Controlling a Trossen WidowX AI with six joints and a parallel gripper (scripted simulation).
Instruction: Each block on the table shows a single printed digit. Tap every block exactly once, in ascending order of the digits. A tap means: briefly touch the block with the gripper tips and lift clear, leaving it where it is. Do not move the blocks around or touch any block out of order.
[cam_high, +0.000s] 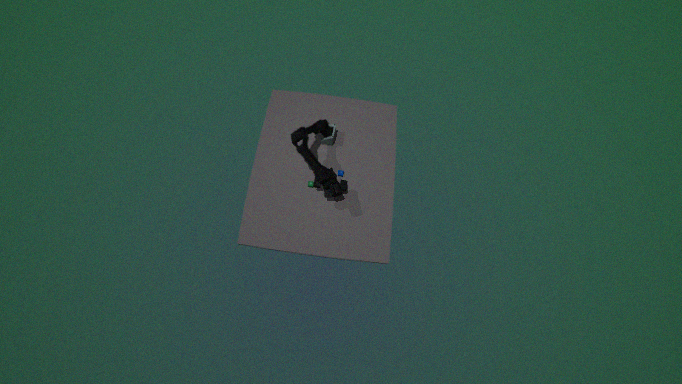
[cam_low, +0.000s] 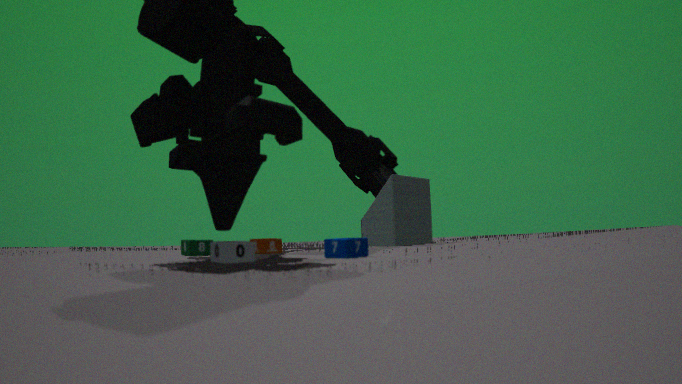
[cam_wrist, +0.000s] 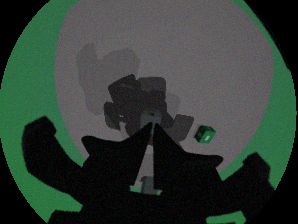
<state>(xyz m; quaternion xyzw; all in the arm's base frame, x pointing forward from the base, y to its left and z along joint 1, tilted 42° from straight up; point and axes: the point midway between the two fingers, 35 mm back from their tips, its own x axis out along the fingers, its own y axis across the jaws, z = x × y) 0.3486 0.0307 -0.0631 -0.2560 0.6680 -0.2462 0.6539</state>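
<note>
My gripper (cam_low: 223, 229) (cam_wrist: 153, 125) is shut, its tips together with nothing held between them. It points down a little above the white block (cam_low: 240, 253) (cam_wrist: 144, 119), which shows a 0 and lies in the arm's shadow. A green block (cam_high: 310, 184) (cam_low: 196, 247) (cam_wrist: 204, 134) with an 8 lies to one side. A blue block (cam_high: 341, 173) (cam_low: 346, 248) with a 7 lies apart at the right in the exterior view. An orange block (cam_low: 263, 246) lies behind the white one; its digit is unclear. In the top view the arm hides the white and orange blocks.
The arm's pale grey base stand (cam_high: 328, 141) (cam_low: 412, 210) rises from the table (cam_high: 280, 225) (cam_low: 400, 320) behind the blocks. The orange block is close behind the white one in the exterior view.
</note>
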